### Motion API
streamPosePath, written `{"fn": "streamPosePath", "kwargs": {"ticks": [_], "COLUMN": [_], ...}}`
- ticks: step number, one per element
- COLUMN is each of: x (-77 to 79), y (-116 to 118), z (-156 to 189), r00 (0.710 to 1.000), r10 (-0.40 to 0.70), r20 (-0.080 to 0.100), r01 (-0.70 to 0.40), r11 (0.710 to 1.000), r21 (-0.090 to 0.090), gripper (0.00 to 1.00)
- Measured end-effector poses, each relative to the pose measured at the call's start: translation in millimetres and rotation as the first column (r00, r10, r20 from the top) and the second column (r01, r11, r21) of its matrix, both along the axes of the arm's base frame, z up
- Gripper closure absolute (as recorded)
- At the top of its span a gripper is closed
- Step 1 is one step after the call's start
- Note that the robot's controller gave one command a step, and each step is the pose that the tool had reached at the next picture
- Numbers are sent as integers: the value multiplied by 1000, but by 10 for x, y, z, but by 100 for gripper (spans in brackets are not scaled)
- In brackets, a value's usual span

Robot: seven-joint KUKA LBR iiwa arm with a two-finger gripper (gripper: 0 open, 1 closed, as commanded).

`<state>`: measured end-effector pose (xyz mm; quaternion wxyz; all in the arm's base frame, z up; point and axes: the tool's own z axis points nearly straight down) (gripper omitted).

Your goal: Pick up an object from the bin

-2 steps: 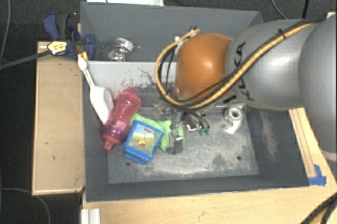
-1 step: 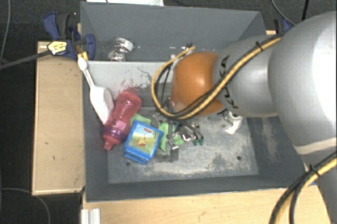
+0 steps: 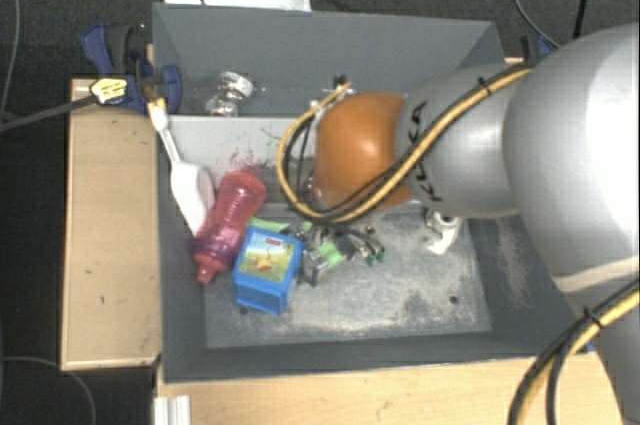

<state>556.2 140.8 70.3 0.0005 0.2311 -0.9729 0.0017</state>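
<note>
Viewpoint: above the grey metal bin (image 3: 400,305), somewhat off to one side
Facing: down onto its floor
Nearness: close, its far wall fully in sight

We see the arm (image 3: 560,143) run off the right and bottom edges. With its orange cover (image 3: 355,153) it hides the right rear floor of the bin (image 3: 330,33). Below the cover the gripper (image 3: 345,241) is a dark tangle we cannot read. A white thing (image 3: 441,235) lies half under the arm. We cannot name the shiny thing (image 3: 230,93) at the back, nor the green bit (image 3: 328,259) beside the gripper.
</note>
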Motion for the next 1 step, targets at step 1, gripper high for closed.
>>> {"fn": "streamPosePath", "kwargs": {"ticks": [1], "x": [0], "y": [0], "z": [0], "r00": [1000], "r10": [0], "r20": [0], "r01": [0], "r11": [1000], "r21": [0], "gripper": [100]}}
